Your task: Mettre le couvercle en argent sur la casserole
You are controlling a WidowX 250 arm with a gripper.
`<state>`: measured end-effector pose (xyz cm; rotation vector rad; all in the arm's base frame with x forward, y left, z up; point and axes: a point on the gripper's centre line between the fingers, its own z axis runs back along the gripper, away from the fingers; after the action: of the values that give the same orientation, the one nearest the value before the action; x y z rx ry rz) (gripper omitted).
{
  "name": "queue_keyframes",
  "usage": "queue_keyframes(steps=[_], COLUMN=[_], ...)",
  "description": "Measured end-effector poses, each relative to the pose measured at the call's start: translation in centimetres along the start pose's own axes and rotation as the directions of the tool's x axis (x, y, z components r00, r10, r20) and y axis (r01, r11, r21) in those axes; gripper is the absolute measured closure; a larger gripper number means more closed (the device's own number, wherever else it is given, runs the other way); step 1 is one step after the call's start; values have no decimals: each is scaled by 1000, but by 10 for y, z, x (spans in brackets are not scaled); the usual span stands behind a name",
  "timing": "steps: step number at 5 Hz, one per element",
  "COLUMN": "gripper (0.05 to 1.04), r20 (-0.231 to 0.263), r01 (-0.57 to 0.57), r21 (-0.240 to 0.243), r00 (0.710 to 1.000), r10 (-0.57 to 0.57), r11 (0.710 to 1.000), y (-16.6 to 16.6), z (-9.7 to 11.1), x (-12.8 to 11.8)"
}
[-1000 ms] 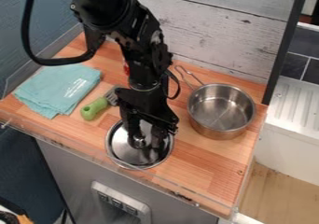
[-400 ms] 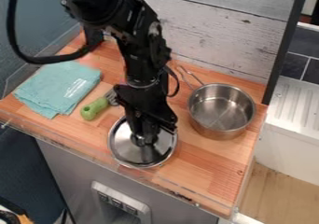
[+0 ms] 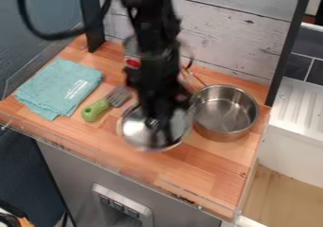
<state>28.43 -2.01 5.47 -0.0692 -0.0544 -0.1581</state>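
I find my gripper (image 3: 157, 127) closed on the lid (image 3: 134, 130) at its middle. Lid located just left of the pot (image 3: 225, 109) in the view. Grasp: judged complete. Outstanding: carriage over the pot, centring, lowering onto its rim, release.

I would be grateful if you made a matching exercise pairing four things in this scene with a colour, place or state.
Column one
1. Cloth
2. Silver lid
3. Saucepan
4. Spatula handle

Column two
A. Green
B. Held by the gripper
C. Teal and folded
D. Standing at the right side of the counter

Pairs: 1-C, 2-B, 3-D, 4-A
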Motion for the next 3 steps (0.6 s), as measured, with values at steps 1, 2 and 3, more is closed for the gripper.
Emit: queue_keyframes(steps=[1,2,3], gripper=[799,799,799], r20=[30,8,10], r01=[47,73,81], r21=[-1,-8,24], r00=[998,997,997], r10=[-47,-73,-81], r11=[999,997,996], y=[-28,-40,-41], z=[17,3,-10], x=[30,48,63])
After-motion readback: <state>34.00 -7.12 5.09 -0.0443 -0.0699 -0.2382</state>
